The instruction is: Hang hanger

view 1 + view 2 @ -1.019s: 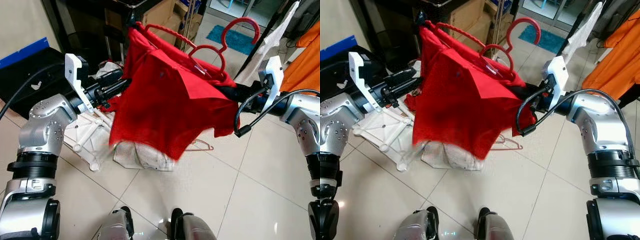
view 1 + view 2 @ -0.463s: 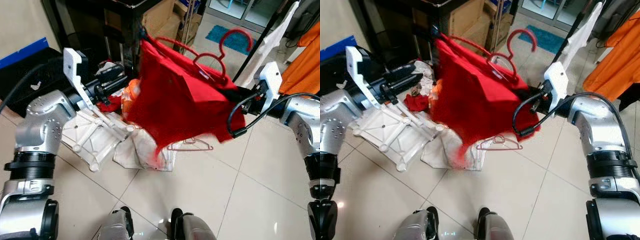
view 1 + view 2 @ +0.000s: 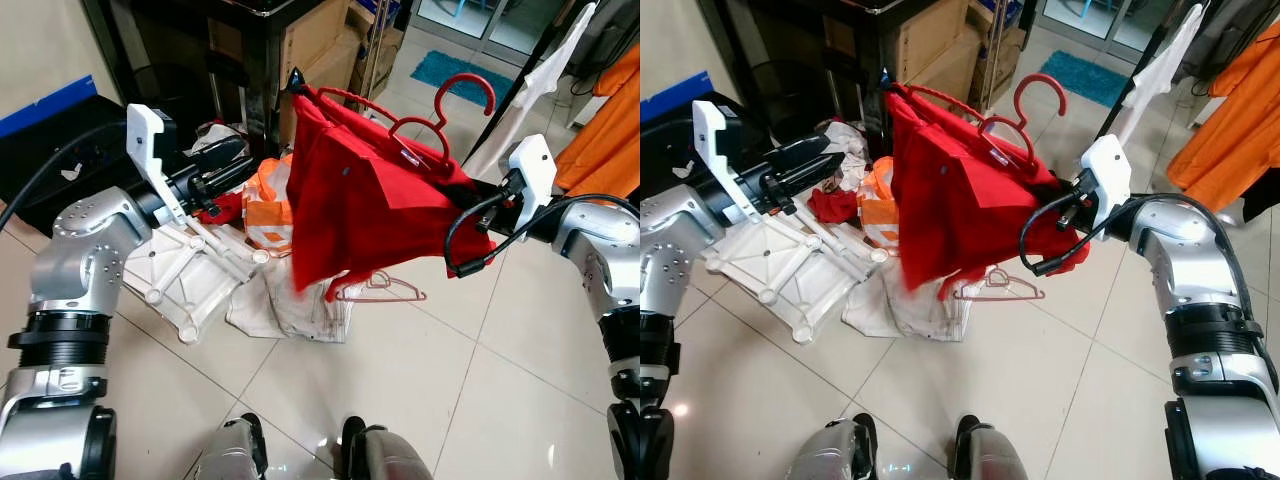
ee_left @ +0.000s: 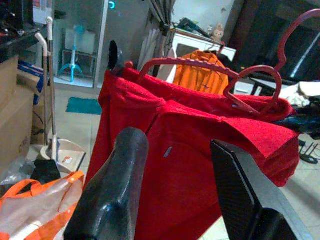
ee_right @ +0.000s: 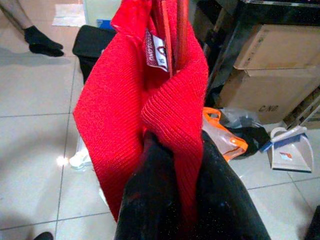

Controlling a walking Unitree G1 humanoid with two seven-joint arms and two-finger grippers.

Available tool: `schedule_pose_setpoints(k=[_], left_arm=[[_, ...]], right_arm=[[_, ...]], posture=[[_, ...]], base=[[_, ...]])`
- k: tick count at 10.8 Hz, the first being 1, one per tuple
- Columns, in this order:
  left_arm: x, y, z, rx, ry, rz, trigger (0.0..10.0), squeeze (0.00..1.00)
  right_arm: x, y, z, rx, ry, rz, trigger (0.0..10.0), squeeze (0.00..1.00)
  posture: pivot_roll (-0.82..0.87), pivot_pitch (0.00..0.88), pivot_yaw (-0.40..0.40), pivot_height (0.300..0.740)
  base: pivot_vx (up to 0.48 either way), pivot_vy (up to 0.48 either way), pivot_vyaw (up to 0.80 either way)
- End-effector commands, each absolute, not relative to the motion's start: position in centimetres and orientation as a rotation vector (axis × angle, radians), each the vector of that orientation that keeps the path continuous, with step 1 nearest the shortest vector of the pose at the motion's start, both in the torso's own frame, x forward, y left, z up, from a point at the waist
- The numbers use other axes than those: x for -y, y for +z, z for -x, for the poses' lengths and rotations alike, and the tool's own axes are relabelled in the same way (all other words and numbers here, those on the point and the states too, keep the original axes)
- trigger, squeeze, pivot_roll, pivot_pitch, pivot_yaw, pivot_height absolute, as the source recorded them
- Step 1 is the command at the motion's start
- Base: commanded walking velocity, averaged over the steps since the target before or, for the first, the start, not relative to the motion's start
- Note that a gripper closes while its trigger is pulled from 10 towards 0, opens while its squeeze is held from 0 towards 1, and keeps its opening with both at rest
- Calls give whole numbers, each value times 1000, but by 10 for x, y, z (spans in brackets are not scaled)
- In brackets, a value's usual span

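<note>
I hold the right end effector [image 5: 172, 165] pinched on the red shirt [image 3: 370, 210] beside its hanger [image 3: 440, 110] — hook up; the left end effector [image 4: 175, 195], spread, faces the shirt, apart.

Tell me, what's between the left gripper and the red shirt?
Only open air in the left wrist view: the left gripper points at the red shirt, fingers apart.

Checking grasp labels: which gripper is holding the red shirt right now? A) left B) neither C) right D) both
C: the right gripper is pinched on a fold of the red shirt, while the left gripper is open and apart from it.
</note>
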State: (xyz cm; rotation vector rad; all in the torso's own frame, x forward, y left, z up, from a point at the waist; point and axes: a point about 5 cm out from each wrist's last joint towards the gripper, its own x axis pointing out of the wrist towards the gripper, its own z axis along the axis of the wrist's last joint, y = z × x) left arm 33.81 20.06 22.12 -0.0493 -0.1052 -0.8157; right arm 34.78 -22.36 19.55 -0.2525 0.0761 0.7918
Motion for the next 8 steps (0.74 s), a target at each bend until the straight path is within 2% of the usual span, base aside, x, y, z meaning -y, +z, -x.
schedule_pose_setpoints(k=[1, 4, 6, 8], left_arm=[[-201, 217, -340, 94, -780, 39, 10000, 0], [-210, 228, -350, 150, -662, 78, 10000, 0], [-197, 224, -357, 154, -628, -20, 10000, 0], [-202, 233, -363, 193, -559, -14, 10000, 0]], right_arm=[[223, 203, -351, -43, 782, 277, 0, 0], [220, 202, -355, -35, 743, 270, 0, 0], [216, 200, -358, -16, 704, 236, 0, 0], [218, 197, -357, -25, 692, 237, 0, 0]], posture=[[-131, 164, -91, 740], [-136, 167, -90, 740], [-146, 162, -77, 740], [-150, 155, -73, 740]], base=[[0, 0, 0], [0, 0, 0], [0, 0, 0], [0, 0, 0]])
